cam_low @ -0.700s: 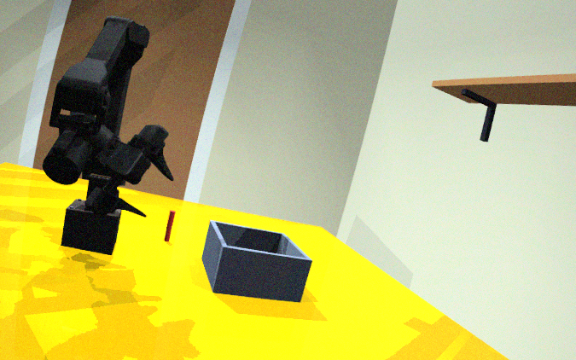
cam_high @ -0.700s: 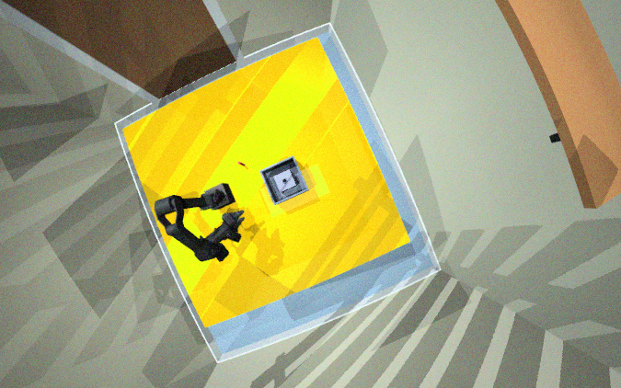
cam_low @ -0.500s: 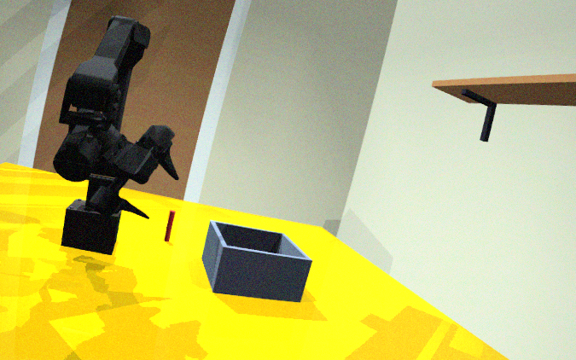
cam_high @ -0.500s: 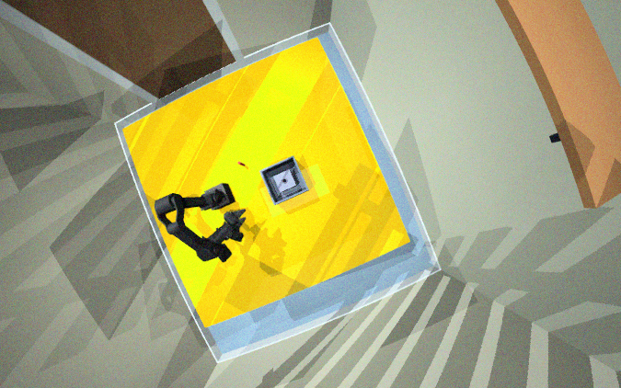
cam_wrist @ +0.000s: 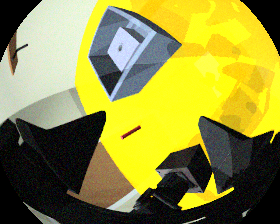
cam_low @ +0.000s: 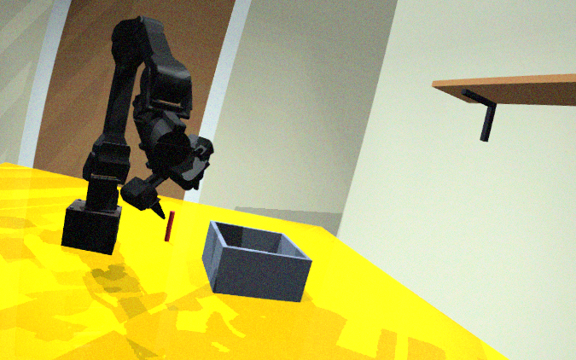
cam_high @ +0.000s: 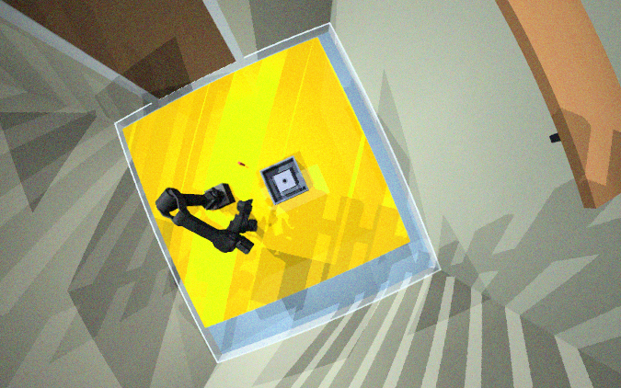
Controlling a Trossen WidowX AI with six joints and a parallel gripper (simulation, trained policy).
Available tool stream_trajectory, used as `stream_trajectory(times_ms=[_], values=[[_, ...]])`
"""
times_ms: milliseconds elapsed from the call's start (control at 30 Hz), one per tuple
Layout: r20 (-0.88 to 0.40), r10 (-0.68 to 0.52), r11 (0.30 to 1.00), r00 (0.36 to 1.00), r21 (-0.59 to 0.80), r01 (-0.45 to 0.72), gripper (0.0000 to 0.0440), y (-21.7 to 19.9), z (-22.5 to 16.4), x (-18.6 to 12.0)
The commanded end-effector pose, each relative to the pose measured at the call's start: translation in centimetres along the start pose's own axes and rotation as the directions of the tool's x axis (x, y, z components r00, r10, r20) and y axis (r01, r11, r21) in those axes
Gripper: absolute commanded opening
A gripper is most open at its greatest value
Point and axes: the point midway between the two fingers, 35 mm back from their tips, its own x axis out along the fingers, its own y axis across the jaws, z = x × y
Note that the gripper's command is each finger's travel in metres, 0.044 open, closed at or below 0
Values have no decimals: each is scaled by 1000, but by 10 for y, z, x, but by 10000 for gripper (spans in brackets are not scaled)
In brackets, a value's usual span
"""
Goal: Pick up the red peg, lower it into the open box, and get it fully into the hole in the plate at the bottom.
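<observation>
A thin red peg stands upright on the yellow table, between the arm's base and the box. The open grey box stands beyond it. The pale plate with a small dark hole lies at its bottom; the exterior view does not show the plate. My gripper is open and empty, above the table and to one side of the peg. In the wrist view the peg shows between the spread fingers, but well beyond them.
The arm's black base stands on the yellow table near the peg. A wooden shelf on a black bracket is on the wall, far from the arm.
</observation>
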Motion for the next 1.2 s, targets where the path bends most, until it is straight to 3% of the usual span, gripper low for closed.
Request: stream_trajectory(times_ms=[0,500,1167], values=[[-37,-70,997,997,-10,70,440,10,4,5],[-144,-366,931,920,-64,360,440,68,-3,41],[-111,-651,759,751,-83,646,440,130,-63,91]])
